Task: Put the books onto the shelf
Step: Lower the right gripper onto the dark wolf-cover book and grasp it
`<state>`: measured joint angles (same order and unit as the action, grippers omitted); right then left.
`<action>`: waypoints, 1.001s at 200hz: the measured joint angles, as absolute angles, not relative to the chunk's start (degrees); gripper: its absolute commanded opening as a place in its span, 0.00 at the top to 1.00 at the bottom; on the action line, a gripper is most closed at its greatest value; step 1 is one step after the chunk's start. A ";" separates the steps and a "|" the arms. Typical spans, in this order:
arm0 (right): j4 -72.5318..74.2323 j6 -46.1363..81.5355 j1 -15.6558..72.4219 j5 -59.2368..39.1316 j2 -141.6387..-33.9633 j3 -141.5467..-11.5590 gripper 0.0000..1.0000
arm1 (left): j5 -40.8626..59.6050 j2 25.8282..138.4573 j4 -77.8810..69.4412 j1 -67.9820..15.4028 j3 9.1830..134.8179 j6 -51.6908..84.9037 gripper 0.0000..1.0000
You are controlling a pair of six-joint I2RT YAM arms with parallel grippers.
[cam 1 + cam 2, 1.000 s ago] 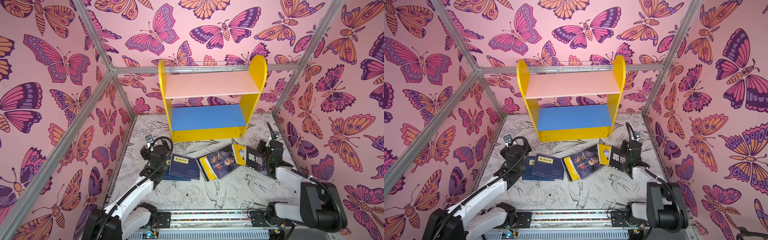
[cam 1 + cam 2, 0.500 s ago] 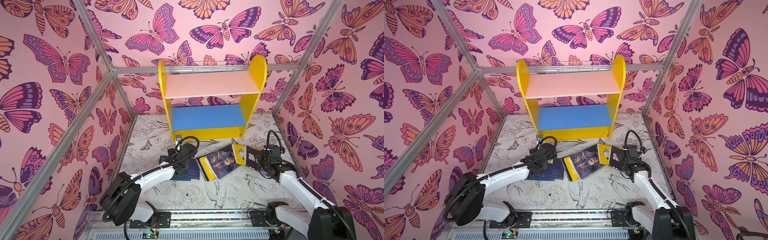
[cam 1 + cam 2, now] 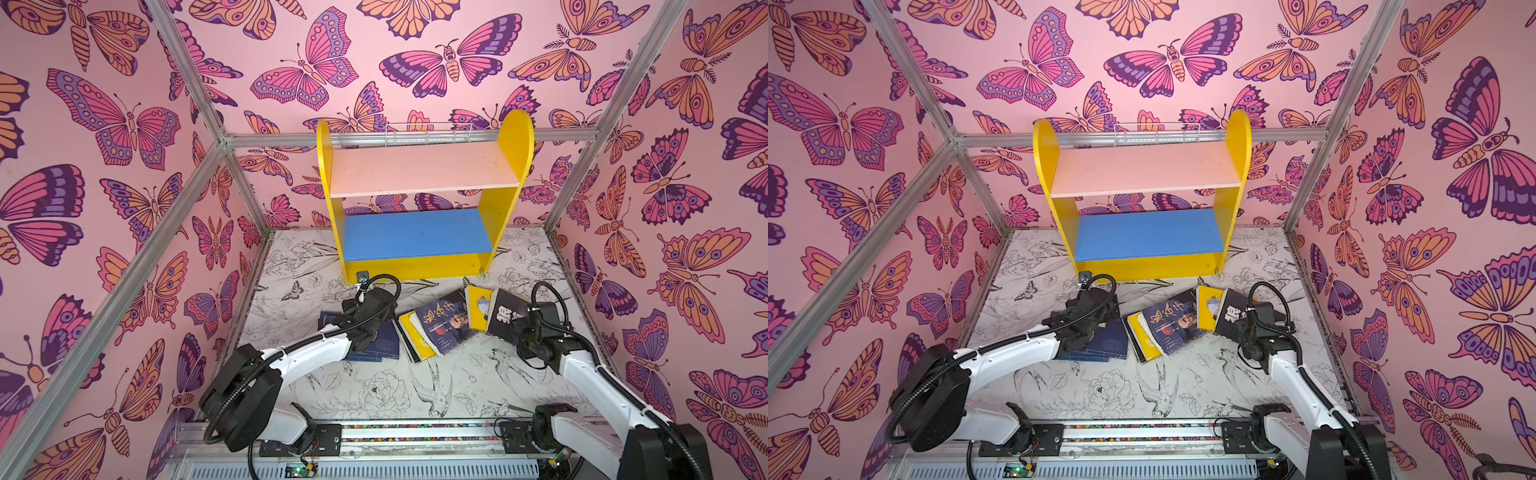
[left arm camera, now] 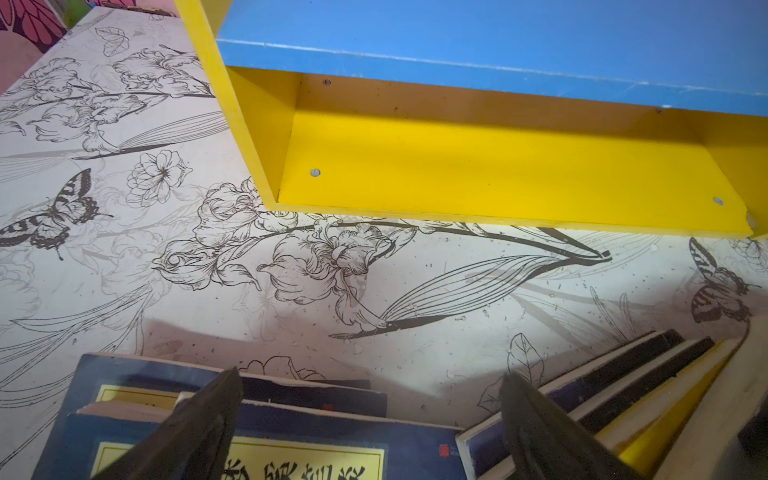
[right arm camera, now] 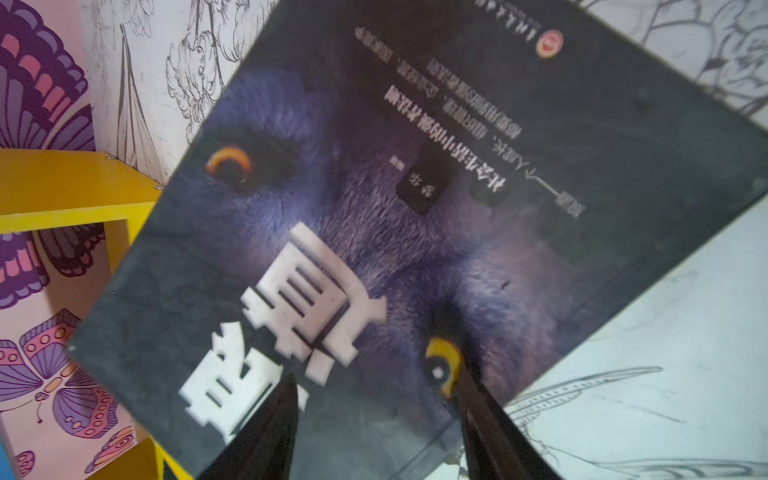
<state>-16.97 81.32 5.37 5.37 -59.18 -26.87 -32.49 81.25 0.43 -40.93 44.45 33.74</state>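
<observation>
We see left gripper [image 4: 370,419] spread wide, nothing between fingers, directly over navy books [image 4: 266,440]. Right gripper [image 5: 378,419] partly apart, black book [image 5: 374,216] just ahead; whether held, we cannot tell. Shelf [image 3: 419,232] beyond both, boards bare; dark face book [image 3: 444,324] between grippers.

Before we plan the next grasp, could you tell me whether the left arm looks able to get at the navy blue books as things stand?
Probably yes: the left gripper is open directly over the navy blue books, with nothing lying on top of them.
</observation>
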 measured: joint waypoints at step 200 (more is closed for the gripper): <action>-26.02 90.15 6.59 0.12 -58.96 -26.37 0.37 | -32.21 82.94 0.05 -41.28 44.77 33.74 0.01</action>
